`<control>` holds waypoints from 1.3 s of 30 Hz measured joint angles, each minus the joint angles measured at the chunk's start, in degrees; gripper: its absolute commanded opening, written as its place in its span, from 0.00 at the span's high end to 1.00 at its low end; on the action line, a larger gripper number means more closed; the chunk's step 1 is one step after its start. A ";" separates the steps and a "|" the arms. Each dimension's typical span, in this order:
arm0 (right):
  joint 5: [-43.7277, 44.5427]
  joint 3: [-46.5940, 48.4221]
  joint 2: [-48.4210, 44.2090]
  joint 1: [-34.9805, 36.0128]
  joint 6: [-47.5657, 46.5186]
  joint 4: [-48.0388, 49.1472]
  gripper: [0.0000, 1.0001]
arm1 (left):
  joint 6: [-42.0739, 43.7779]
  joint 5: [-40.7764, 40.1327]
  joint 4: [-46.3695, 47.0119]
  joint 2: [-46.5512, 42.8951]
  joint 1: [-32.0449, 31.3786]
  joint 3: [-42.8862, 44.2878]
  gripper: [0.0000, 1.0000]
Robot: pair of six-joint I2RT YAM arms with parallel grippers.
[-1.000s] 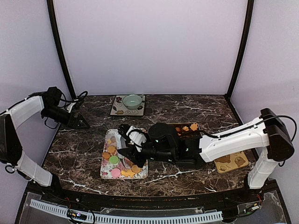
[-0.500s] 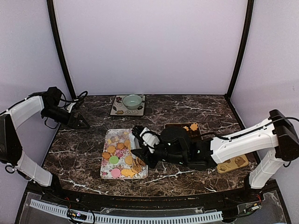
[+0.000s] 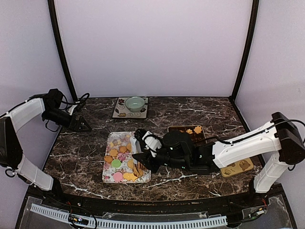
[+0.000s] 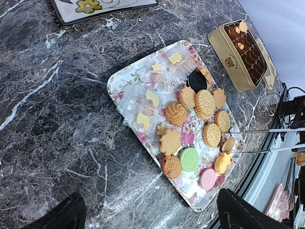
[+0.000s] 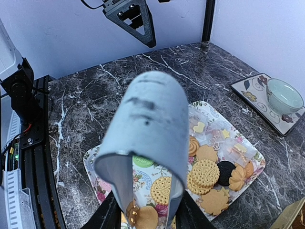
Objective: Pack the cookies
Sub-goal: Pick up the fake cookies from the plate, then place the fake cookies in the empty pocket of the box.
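Pale green bowl on patterned mat, marble table.

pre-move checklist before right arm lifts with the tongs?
1. Tongs seated in right gripper: ok.
2. Tong tips on either side of the oval cookie at the tray edge: ok.
3. Cookie actually clamped: cannot tell.
4. Neighbours clear: not ok, the flower cookie lies right against it.
5. Tin open with room: ok, lid off beside it, only a few cookies inside.
6. Left gripper out of the path: ok, open, at the left table edge.
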 measured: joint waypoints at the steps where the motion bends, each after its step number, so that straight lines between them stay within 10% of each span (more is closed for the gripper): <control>1: -0.17 0.11 0.33 0.07 0.07 0.42 0.62 | 0.00 0.00 0.00 0.00 0.00 -0.02 0.02; 28: 1.01 2.21 2.54 0.87 -1.40 0.83 0.77 | 0.09 0.02 -0.07 0.00 0.00 0.00 0.02; 39: 2.93 2.16 -11.54 -5.64 -2.99 -1.97 0.77 | 0.09 0.02 -0.07 0.00 0.00 0.00 0.02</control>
